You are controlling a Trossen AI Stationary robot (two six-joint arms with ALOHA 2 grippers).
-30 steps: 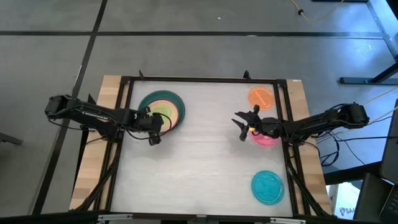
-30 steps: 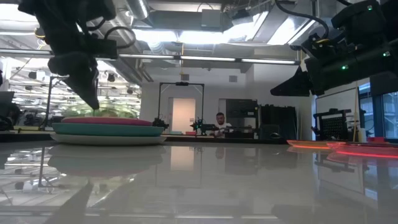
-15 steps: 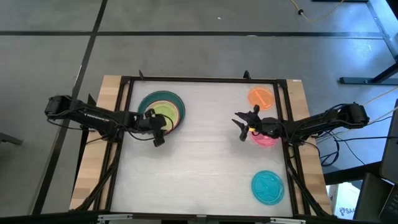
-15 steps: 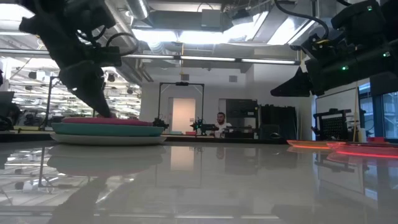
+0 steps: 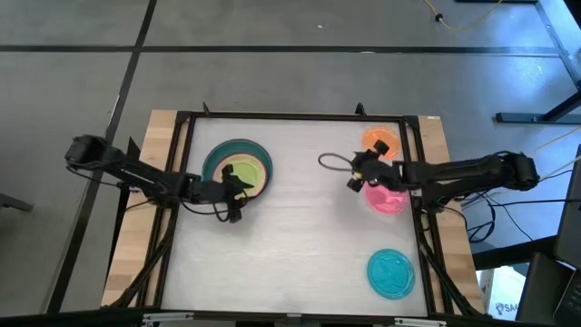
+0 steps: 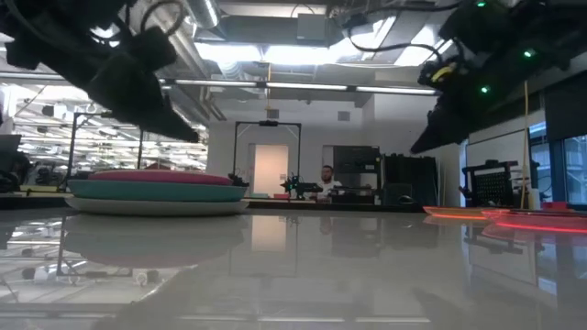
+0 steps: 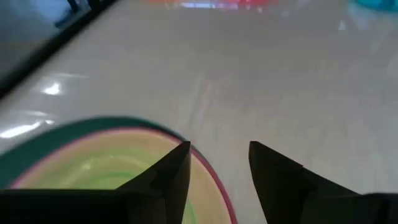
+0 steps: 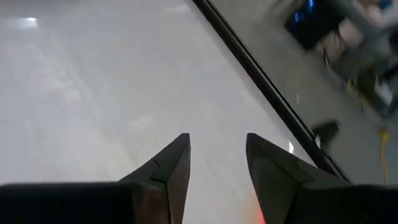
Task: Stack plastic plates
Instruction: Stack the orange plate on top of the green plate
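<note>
From above, the left gripper (image 5: pixel 238 188) hovers at the plate stack's (image 5: pixel 238 165) lower edge, jaws spread and empty. The low view alone layers that stack pink over teal over grey. The right gripper (image 5: pixel 356 173), jaws likewise spread, hangs between the orange plate (image 5: pixel 380 142) and the magenta plate (image 5: pixel 388 199).

Colours on your table (image 5: pixel 300 236): pale white-grey top, black frame, light wood edges.

You have a stack (image 5: pixel 237 167): dark teal rim, pink ring, peach band, green centre. In the low view it shows pink over teal over grey. Your loose plates: orange plate (image 5: pixel 381 142), magenta plate (image 5: pixel 388 197), cyan plate (image 5: pixel 391 272). Both grippers are dark.
</note>
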